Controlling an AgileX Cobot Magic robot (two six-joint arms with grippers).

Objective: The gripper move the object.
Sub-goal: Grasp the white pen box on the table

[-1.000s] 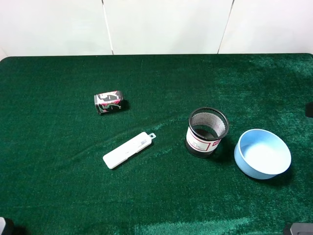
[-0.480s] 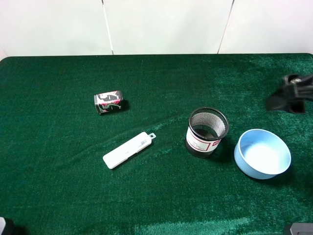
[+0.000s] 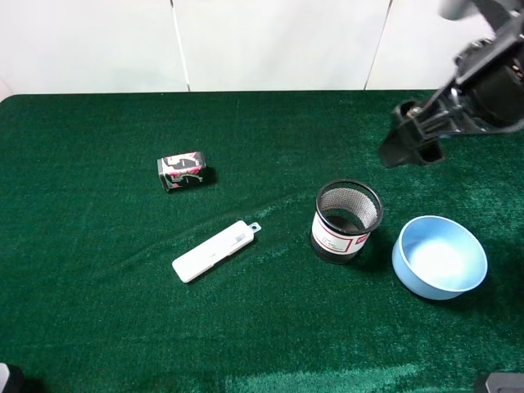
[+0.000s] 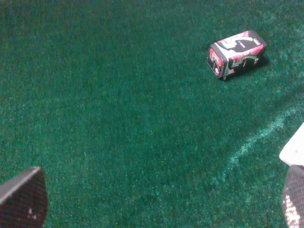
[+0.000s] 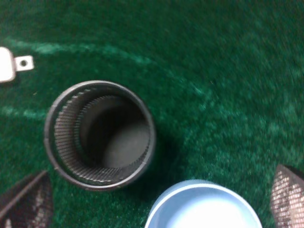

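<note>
The white stick [image 3: 214, 250] lies flat on the green cloth left of centre, with its loop tab [image 3: 255, 228] at the upper right end. My right gripper [image 3: 412, 153] hangs open and empty in the air behind and to the right of the black mesh cup [image 3: 347, 219], far from the stick. In the right wrist view the gripper [image 5: 156, 198] has its jaws wide apart, and the stick's tab end [image 5: 6, 63] shows at the edge. My left gripper [image 4: 159, 202] is open and empty, and a corner of the stick [image 4: 294, 149] shows beside one finger.
A small black-pink-white box [image 3: 182, 170] lies behind the stick and also shows in the left wrist view [image 4: 235, 53]. A light blue bowl [image 3: 440, 256] stands right of the mesh cup. Both show in the right wrist view, the cup [image 5: 99, 135] and the bowl [image 5: 204, 209]. The green table [image 3: 98, 311] ends at a white wall.
My right arm has swung in from the right edge, moving left to a spot above and behind the mesh cup. The stick, box, cup and bowl have not moved.
</note>
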